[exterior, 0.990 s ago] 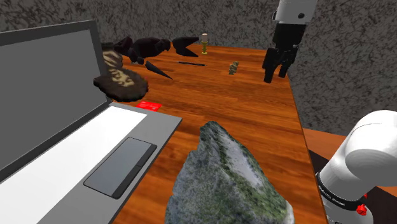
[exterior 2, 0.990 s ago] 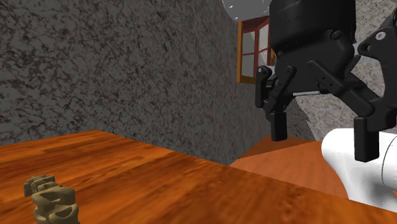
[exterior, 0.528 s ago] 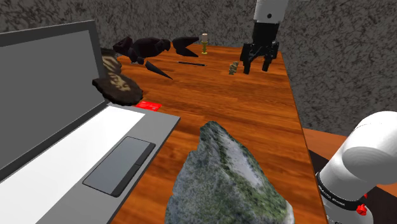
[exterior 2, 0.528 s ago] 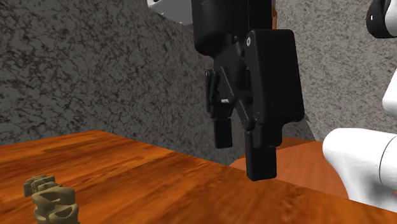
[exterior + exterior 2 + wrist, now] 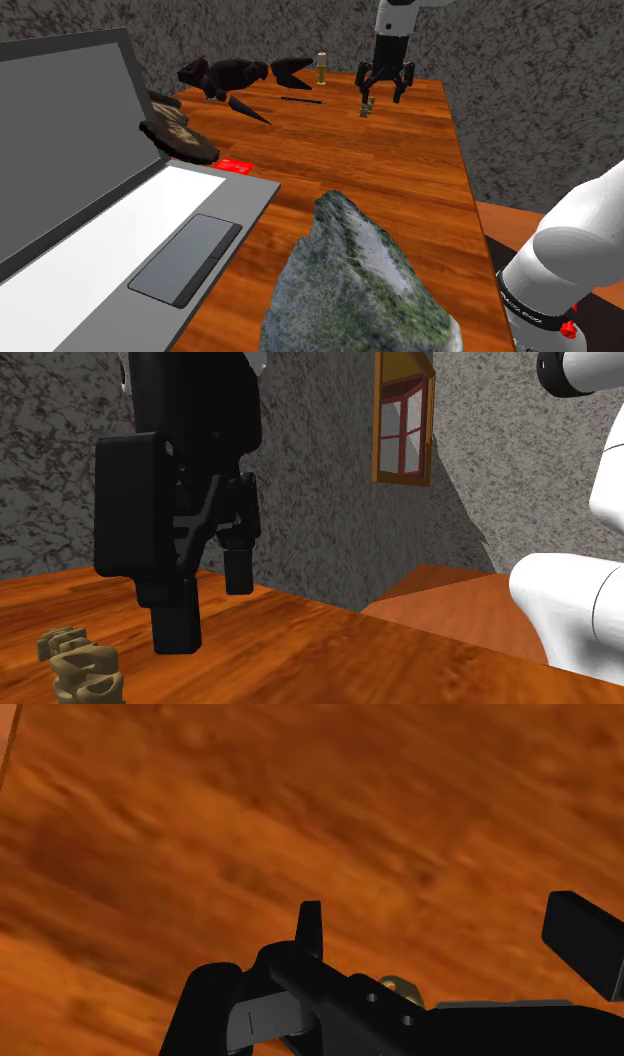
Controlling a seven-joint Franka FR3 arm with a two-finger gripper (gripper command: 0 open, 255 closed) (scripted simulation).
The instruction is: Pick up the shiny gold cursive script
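Wood tbl; script nr spread fingers

On the table, the cursive script lies near the far edge, just below the gripper. The laptop sits at the shoulder view's left, with the rock nearest the camera.

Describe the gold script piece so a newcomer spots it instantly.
Go to the far end of the reddish wooden table, by the rough grey wall. Close by the open black claw sits the small dull-gold cursive script, a knobbly looped strip; its neighbours are a thin dark rod and an upright brass-coloured peg.
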